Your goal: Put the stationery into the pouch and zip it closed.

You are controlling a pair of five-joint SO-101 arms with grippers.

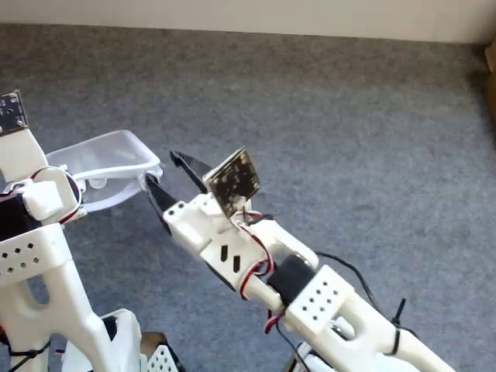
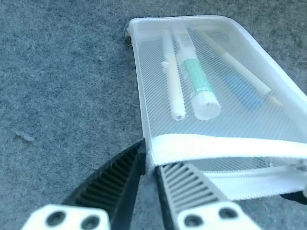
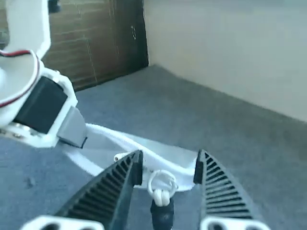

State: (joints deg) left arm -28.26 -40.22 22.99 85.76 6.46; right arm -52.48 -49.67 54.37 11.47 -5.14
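**Pouch held for zipping.** The pouch [image 2: 220,146] lies over the grey carpet [image 1: 349,116], its edge pinched in the narrow jaws of the left gripper [image 2: 149,155]. The right gripper [image 3: 169,158] has its jaws wide on either side of the zip pull [image 3: 160,184].

Likely faults: the pouch may twist or slip from the thin one-point pinch when the zip is tugged. The stationery [image 2: 196,81] already inside could slide about. The small looped pull may escape if the jaws shut beside it. How far the zip is drawn cannot be told.
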